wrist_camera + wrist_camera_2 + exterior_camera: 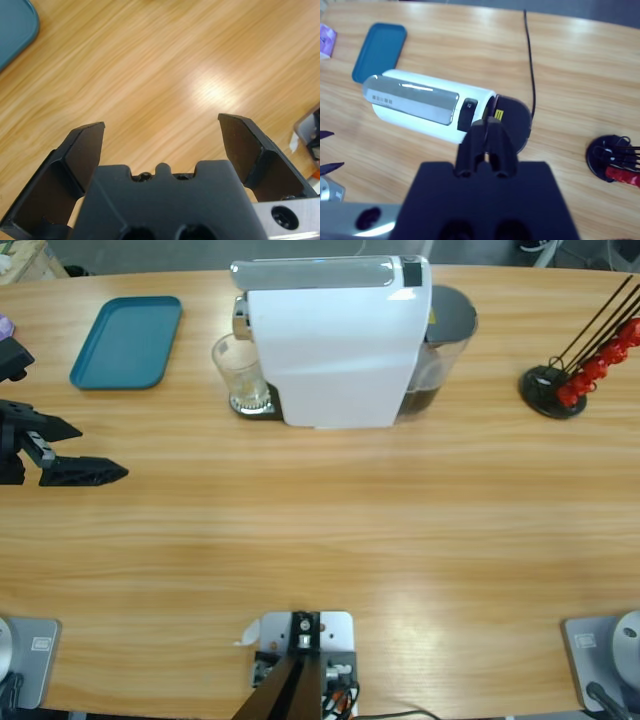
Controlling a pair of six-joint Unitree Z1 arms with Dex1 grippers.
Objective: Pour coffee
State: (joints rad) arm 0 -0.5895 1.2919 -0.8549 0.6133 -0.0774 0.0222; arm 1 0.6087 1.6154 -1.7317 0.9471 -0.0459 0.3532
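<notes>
The white coffee machine stands at the back middle of the table. A small clear glass sits on its drip tray under the spout, and I see no dark coffee in it. My left gripper is open near the table's left edge, well short of the glass. In the left wrist view that gripper holds nothing, with bare wood between the jaws. The right gripper is shut and empty, high above the machine. It does not show in the high view.
A teal tray lies at the back left. At the right stands a black stand with thin sticks and a skewer of red candied fruit. A smoky grey tank sits on the machine's right side, and a black cable runs away behind it.
</notes>
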